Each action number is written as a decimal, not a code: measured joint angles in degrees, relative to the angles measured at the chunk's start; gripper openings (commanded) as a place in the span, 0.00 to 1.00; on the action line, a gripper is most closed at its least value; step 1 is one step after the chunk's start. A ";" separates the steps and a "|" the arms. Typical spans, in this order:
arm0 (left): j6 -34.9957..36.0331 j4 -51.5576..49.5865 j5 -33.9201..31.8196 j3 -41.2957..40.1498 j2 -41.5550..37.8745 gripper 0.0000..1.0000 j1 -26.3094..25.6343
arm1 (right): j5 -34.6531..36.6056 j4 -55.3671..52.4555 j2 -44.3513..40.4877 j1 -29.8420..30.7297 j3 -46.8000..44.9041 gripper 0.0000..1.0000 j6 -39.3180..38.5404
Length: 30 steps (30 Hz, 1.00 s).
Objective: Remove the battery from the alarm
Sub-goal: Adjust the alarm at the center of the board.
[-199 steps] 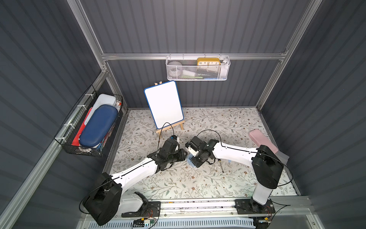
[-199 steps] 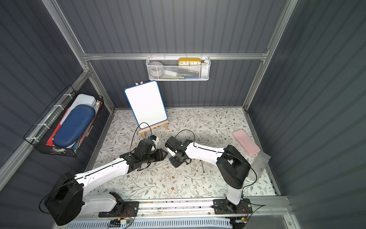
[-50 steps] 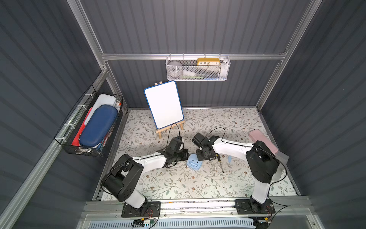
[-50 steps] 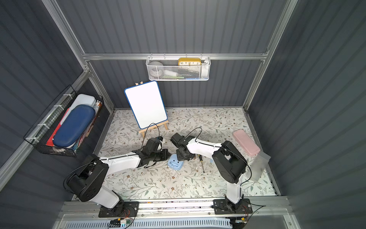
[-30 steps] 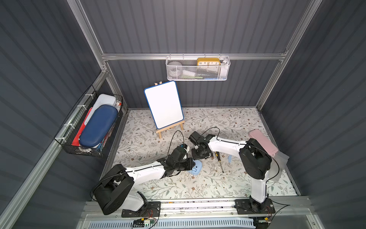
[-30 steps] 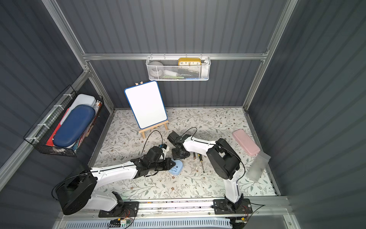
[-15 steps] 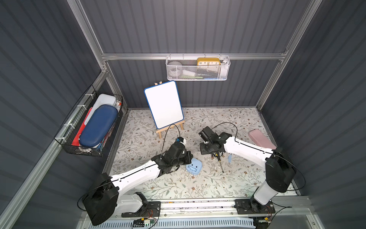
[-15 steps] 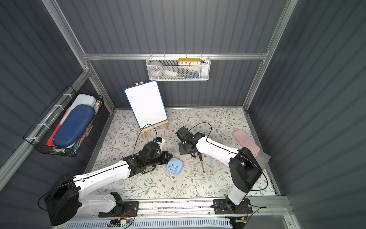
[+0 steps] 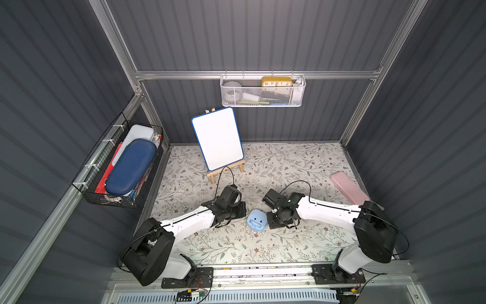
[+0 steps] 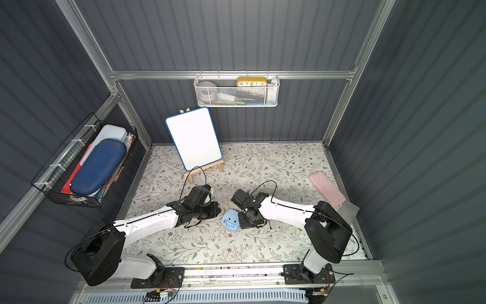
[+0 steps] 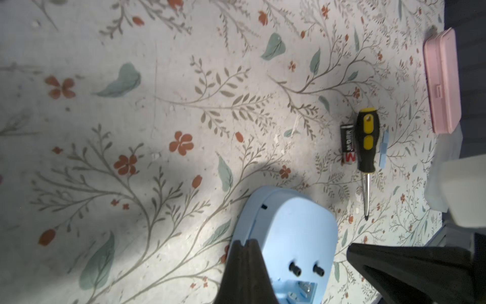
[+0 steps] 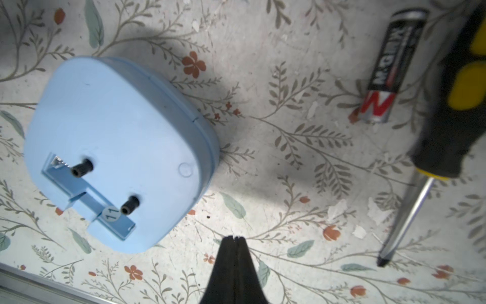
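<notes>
The light-blue alarm (image 9: 257,220) (image 10: 231,220) lies face down on the floral mat, its back up and its slot (image 12: 86,194) open and empty. In the wrist views the battery (image 11: 347,144) (image 12: 389,71) lies loose on the mat beside the screwdriver (image 11: 366,142) (image 12: 457,105); in both top views my right arm hides it. My left gripper (image 9: 241,210) (image 11: 246,243) is shut and empty, its tip at the alarm's left edge. Just off the alarm's right side, my right gripper (image 9: 271,221) (image 12: 234,238) is also shut and empty.
A small blue cover piece (image 11: 384,150) lies by the screwdriver. A pink case (image 9: 348,188) and a clear container (image 11: 460,184) sit at the right edge. A whiteboard on an easel (image 9: 217,139) stands at the back. Baskets (image 9: 263,92) (image 9: 123,163) hang on the walls.
My right gripper has moved from farther back toward the front, ending beside the alarm's right side. The alarm and the left gripper have barely shifted. Both grippers have closed.
</notes>
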 measured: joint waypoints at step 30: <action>-0.17 7.28 1.92 -6.54 1.62 0.00 -0.31 | 2.84 -1.79 12.09 -0.42 11.43 0.00 -1.22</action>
